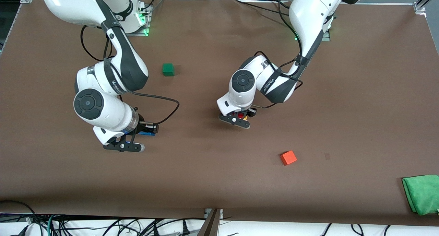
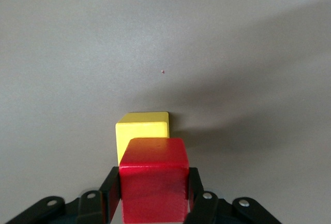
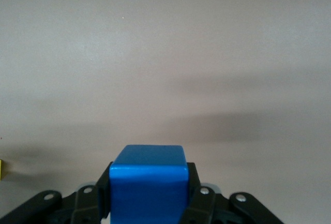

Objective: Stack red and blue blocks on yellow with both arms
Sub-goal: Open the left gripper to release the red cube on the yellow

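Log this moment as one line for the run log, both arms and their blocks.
left gripper: shut on red block, over yellow block | right gripper: shut on blue block, above table | stack: not yet built

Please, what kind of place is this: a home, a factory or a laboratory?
Probably a robotics laboratory: two white robot arms mounted at a brown table, small colored cubes such as the green cube, and loose cables along the table's edge.

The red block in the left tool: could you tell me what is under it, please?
The yellow block sits under the red block, which the left tool grips. Only the yellow block's top and part of one side show; whether they touch cannot be told.
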You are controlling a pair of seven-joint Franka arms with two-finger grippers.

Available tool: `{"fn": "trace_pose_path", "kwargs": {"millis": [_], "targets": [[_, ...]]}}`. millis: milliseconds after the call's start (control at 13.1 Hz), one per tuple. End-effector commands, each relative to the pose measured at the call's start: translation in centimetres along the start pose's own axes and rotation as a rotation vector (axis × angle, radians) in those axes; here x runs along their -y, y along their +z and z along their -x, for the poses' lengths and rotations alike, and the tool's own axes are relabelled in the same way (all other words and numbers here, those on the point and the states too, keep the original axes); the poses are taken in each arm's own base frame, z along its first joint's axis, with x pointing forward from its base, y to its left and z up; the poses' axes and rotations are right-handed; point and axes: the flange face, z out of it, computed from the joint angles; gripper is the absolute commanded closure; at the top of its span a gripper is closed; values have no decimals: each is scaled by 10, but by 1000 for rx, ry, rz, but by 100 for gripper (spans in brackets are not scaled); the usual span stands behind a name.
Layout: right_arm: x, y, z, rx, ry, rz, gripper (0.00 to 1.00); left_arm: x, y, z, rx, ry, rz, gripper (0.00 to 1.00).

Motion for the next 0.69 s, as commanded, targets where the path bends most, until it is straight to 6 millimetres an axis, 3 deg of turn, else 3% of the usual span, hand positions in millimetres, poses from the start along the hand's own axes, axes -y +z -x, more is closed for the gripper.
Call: {"fn": "trace_pose_path", "kwargs": {"millis": [0, 76, 153, 305, 382, 611], "targets": [[5, -6, -3, -8, 15, -8, 47, -5, 2, -6, -25, 5, -18, 98], [6, -6, -3, -10, 14, -9, 47, -2, 1, -7, -24, 2, -17, 57], [6, -6, -3, -10, 15, -9, 47, 3, 0, -9, -25, -8, -15, 1], [7, -6, -2, -10, 14, -9, 47, 10, -14, -13, -39, -11, -16, 0], [8, -6, -2, -11, 15, -9, 47, 20, -39, -22, -76, -27, -6, 0], [18, -7, 2, -18, 40, -13, 47, 69, -79, -31, -60, -80, -3, 0]]}}
